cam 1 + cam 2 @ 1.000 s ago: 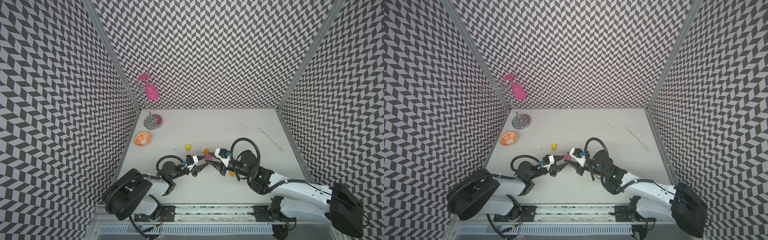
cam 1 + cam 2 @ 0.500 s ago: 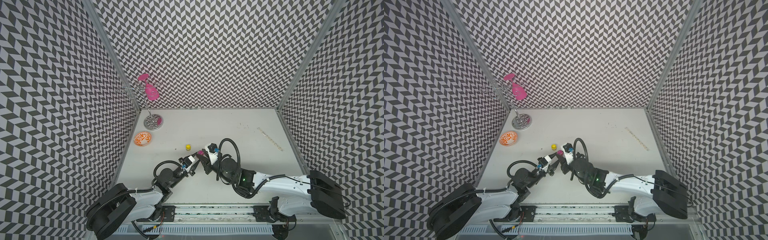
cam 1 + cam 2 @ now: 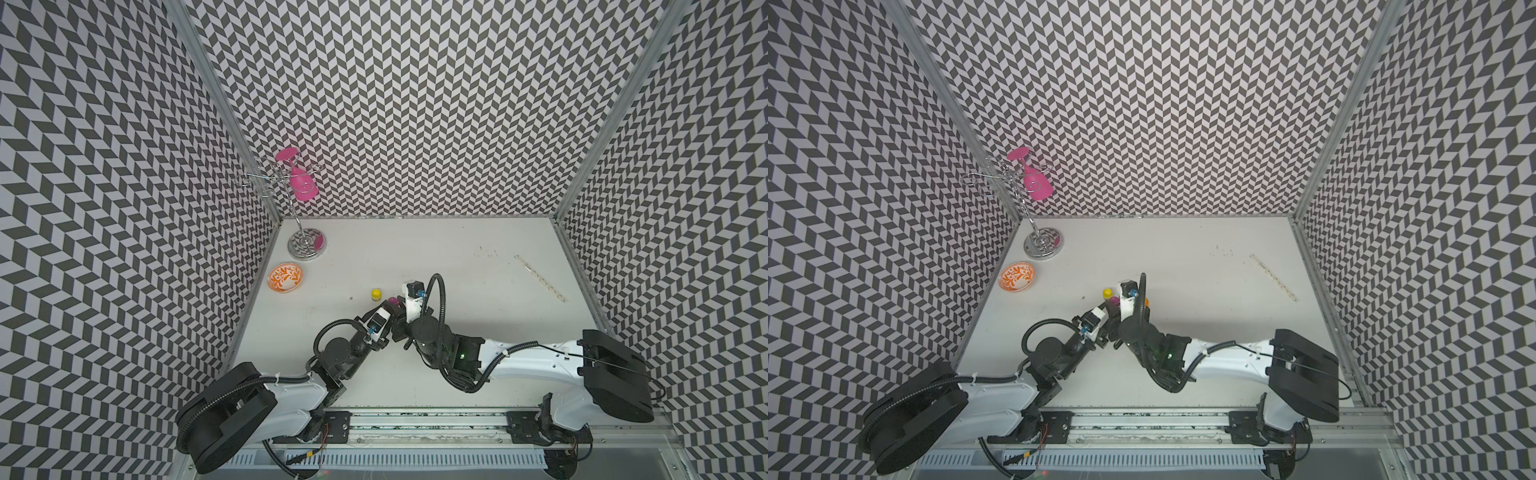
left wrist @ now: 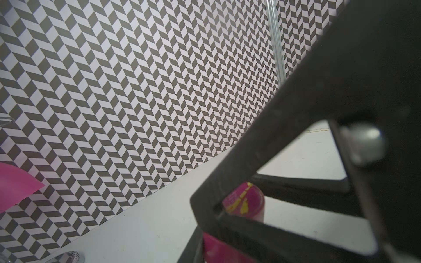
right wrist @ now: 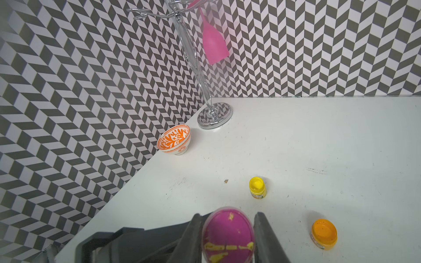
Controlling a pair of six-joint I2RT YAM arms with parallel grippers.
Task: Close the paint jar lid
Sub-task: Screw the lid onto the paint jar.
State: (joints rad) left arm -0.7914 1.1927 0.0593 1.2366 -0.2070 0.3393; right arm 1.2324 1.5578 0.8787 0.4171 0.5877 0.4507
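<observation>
A small magenta paint jar (image 3: 392, 302) is held well above the table between my two grippers. My left gripper (image 3: 384, 312) is shut on the jar's body (image 4: 216, 248). My right gripper (image 5: 227, 218) is shut on the magenta lid (image 5: 227, 236), which is streaked with yellow paint and sits on top of the jar. In the left wrist view the lid (image 4: 245, 202) shows inside the right gripper's dark finger frame. The seam between lid and jar is hidden, so I cannot tell how tightly the lid sits.
A yellow paint jar (image 5: 257, 187) stands just beyond the grippers, and an orange one (image 5: 323, 234) beside them. An orange-patterned bowl (image 3: 285, 278) and a chrome stand (image 3: 306, 245) with a hanging pink glass (image 3: 303, 187) occupy the back left. A thin strip (image 3: 539, 277) lies at the right.
Both grippers have carried the magenta jar left and farther back, close to the yellow jar. The right arm has swung over, and both grips stay the same.
</observation>
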